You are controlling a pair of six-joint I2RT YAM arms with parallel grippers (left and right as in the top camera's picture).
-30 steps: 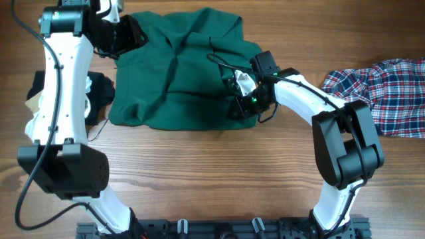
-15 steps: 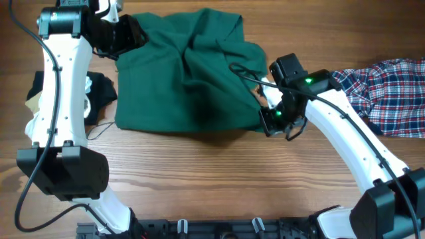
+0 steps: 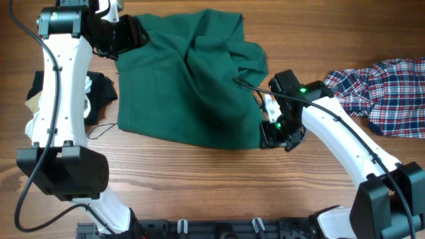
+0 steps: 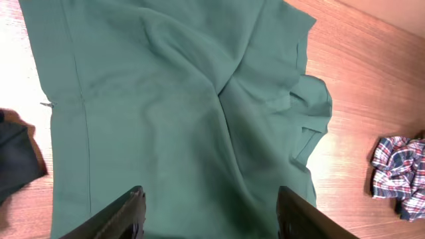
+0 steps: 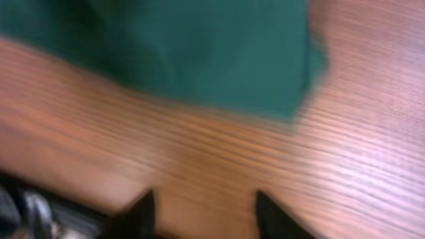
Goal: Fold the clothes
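Observation:
A dark green garment (image 3: 186, 86) lies spread and wrinkled on the wooden table. It fills the left wrist view (image 4: 186, 113). My left gripper (image 3: 126, 36) is at its far left corner, with the fingers (image 4: 209, 212) wide apart over the cloth and nothing between them. My right gripper (image 3: 274, 135) is at the garment's near right corner. In the blurred right wrist view its fingers (image 5: 202, 212) are apart over bare wood, and the green cloth's edge (image 5: 199, 53) lies just ahead of them.
A red, white and blue plaid shirt (image 3: 385, 93) lies crumpled at the right, and it also shows in the left wrist view (image 4: 398, 172). A black garment (image 3: 103, 89) and lighter clothes (image 3: 33, 99) lie at the left by the left arm.
My right gripper moved right and toward the front edge. The garment's right side came with it and spread out. The left arm has stayed in place.

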